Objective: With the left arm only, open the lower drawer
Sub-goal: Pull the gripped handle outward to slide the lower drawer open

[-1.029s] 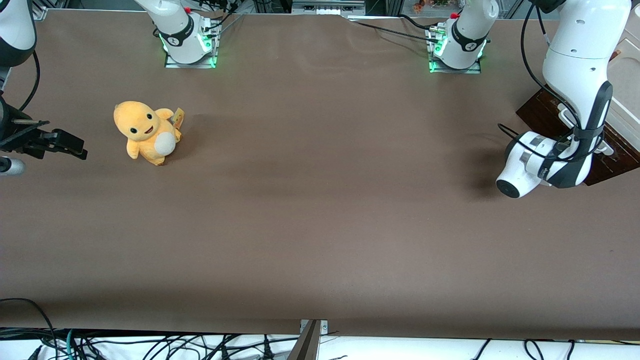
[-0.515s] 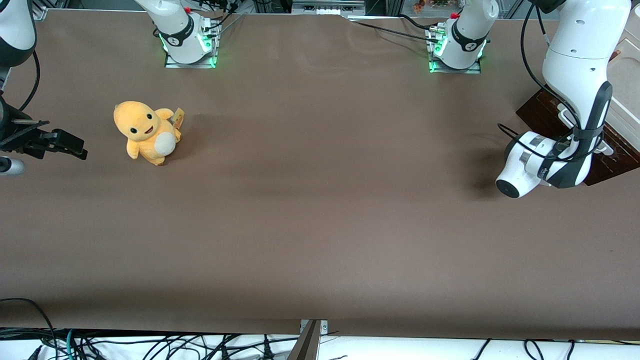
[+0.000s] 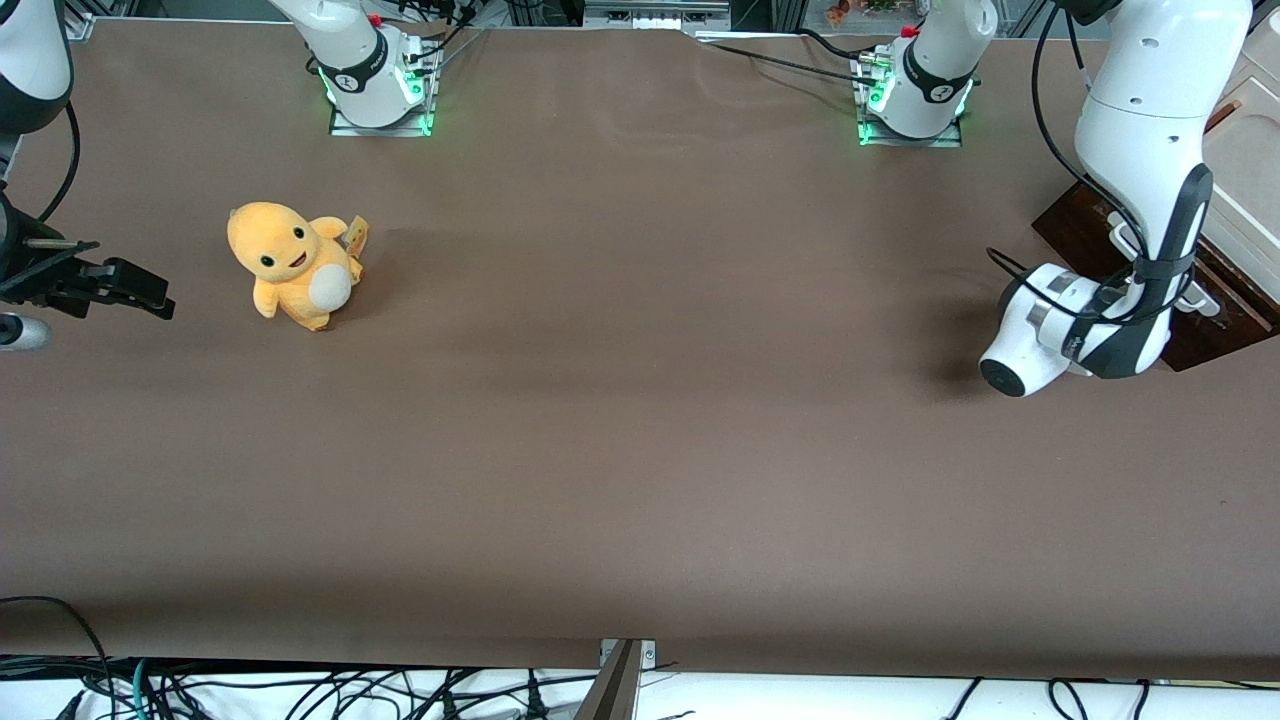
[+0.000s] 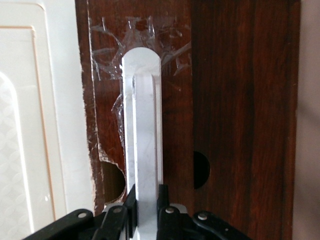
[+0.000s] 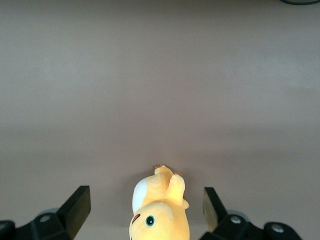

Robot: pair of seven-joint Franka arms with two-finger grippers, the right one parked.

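**A:** Front view first, starting from the parked arm's end. What's on the table (image 3: 640,450)?

**B:** A yellow-orange plush toy (image 3: 290,265) sits at about ten o'clock on the brown surface, upright and facing the camera. The middle of the table carries nothing else.

**A:** And toward the working arm's end?

**B:** At about three o'clock the left arm (image 3: 1140,150) comes down from above, its wrist bent low over the lower drawer (image 3: 1075,230). The drawer's dark brown front lies at the table's edge, just beside the cream cabinet (image 3: 1245,170).

**A:** Where's the gripper?

**B:** The left wrist view shows it. The gripper (image 4: 146,207) is on the drawer's white bar handle (image 4: 145,125), one black finger (image 4: 131,205) on each side, pressed against the bar with no gap. It is clamped on the handle.

**A:** Anything else there?

**B:** Crinkled clear tape (image 4: 115,40) sticks to the wood around the handle's rounded end. I can't tell how far out the drawer stands.
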